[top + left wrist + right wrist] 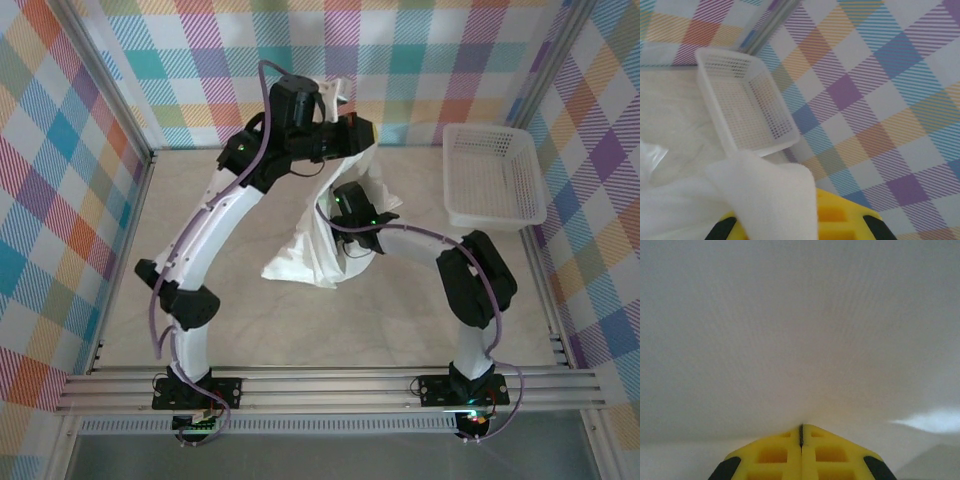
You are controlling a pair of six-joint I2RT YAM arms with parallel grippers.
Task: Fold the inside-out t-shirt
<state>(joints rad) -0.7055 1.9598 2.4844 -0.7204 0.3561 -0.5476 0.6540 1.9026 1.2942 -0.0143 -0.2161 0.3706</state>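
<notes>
Inside-out t-shirt (305, 258): white cloth, hung in a drape left of the mesh basket (492, 178), its lower end bunched on the surface (240, 330). Left arm: arched high, elbow bent, wrist turned toward the basket. Left pincer (350, 128): closed on the shirt's upper edge. Right arm: folded low, forearm reaching away from the basket. Right pincer (801, 434): clamped tight on thin cloth. Left wrist view: fold lying over one yellow finger (840, 217), basket beyond. Right wrist view: cloth weave close up.
</notes>
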